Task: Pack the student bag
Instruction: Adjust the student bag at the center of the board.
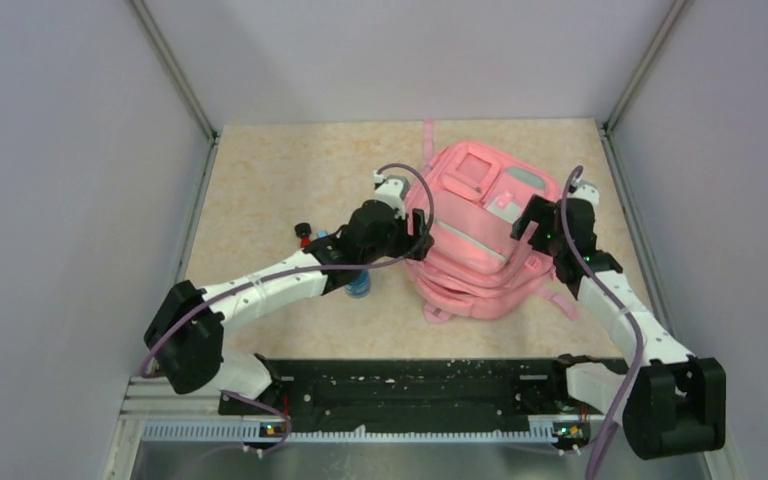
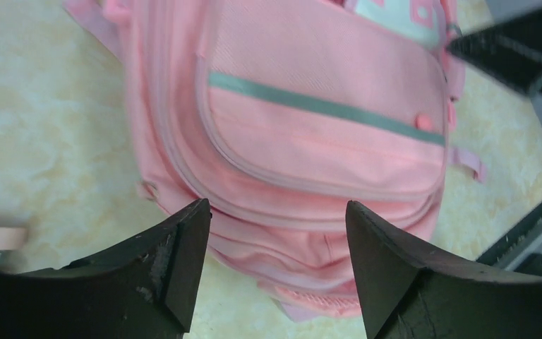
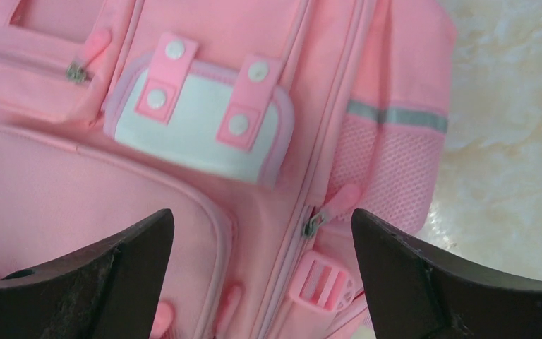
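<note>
Left pincer [image 2: 276, 233] spread wide, right pincer [image 3: 262, 233] likewise, arms flanking student bag [image 1: 475, 235]

No readable text, label, brand, number or sign appears anywhere.

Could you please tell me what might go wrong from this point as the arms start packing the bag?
1. The bag looks zipped shut, and the zip pull near the open right gripper is small, so the grip may slip off it.
2. The bag is soft and lies loose on the smooth table; pulling with one arm may just drag it.
3. The left arm hangs over a blue bottle and could knock it away.
</note>
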Controlling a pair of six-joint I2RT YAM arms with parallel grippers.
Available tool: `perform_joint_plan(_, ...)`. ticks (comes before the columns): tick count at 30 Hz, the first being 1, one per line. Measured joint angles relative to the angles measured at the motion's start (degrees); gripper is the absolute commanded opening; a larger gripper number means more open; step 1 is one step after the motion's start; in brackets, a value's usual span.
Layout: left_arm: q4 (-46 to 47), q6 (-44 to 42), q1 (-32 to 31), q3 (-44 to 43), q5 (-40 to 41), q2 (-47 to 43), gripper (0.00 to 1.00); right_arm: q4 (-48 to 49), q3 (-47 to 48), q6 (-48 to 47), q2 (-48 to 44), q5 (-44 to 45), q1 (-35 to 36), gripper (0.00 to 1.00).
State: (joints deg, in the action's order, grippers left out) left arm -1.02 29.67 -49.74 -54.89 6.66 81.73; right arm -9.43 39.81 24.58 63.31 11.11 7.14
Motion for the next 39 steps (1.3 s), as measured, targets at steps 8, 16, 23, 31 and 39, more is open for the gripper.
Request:
perform_joint_plan(8, 1.36, -1.57, 8.37, -2.34, 0.76, 4.11, 0.76, -2.27, -5.33, 5.18, -5.40, -8.33, 4.52, 0.92)
perform_joint_plan(16, 2.80, -0.70, 8.79, -2.34, -1.60, 11.89, 0.41, 0.24, -7.30, 7.58, -2.32, -11.85, 7.78, 0.49)
perform_joint_plan(23, 11.54, 1.79, 8.98, 2.95, -4.22, 11.98, 0.29, 2.84, -5.01, 4.15, 6.58, -9.33, 7.61, 0.03)
perform_joint_plan(31, 14.03, 3.85, 2.08, 5.33, 1.68, 11.96, 0.28, 8.85, 7.82, -6.10, 22.80, -5.16, 6.80, 0.00)
perform_joint_plan(39, 14.23, 4.48, -2.95, 5.62, -0.11, 10.16, 0.65, 11.08, 15.04, -14.93, 28.85, -6.03, 6.86, 0.49)
